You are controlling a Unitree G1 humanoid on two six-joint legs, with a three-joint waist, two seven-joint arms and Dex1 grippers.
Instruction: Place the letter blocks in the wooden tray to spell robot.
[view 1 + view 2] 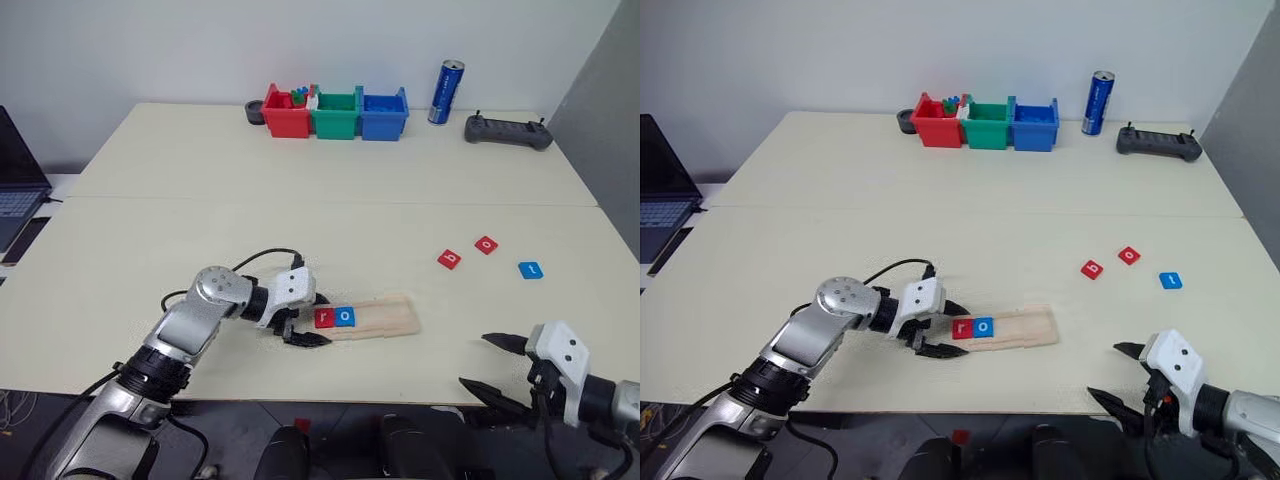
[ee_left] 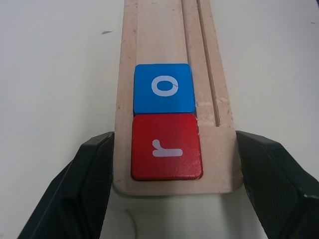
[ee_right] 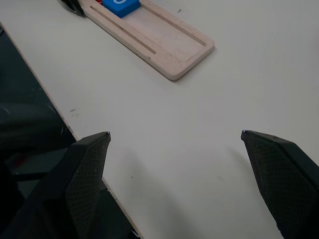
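Note:
The wooden tray (image 1: 385, 318) lies near the table's front edge. A red letter block "r" (image 2: 166, 152) sits at its left end, and a blue "o" block (image 2: 164, 88) lies right beside it. My left gripper (image 1: 308, 320) is shut on that end of the tray, one finger (image 2: 84, 184) pressed against each long side. Three loose letter blocks lie to the right: a red "b" (image 1: 450, 259), a red "o" (image 1: 486, 244) and a blue "t" (image 1: 531, 269). My right gripper (image 1: 474, 360) hangs open and empty over the table's front right edge.
Red (image 1: 285, 112), green (image 1: 335, 115) and blue (image 1: 383, 113) bins stand at the back centre, with a black ring (image 1: 255, 111) to their left. A blue can (image 1: 446, 92) and a black controller (image 1: 508, 131) stand at the back right. A laptop (image 1: 15, 180) is at the far left.

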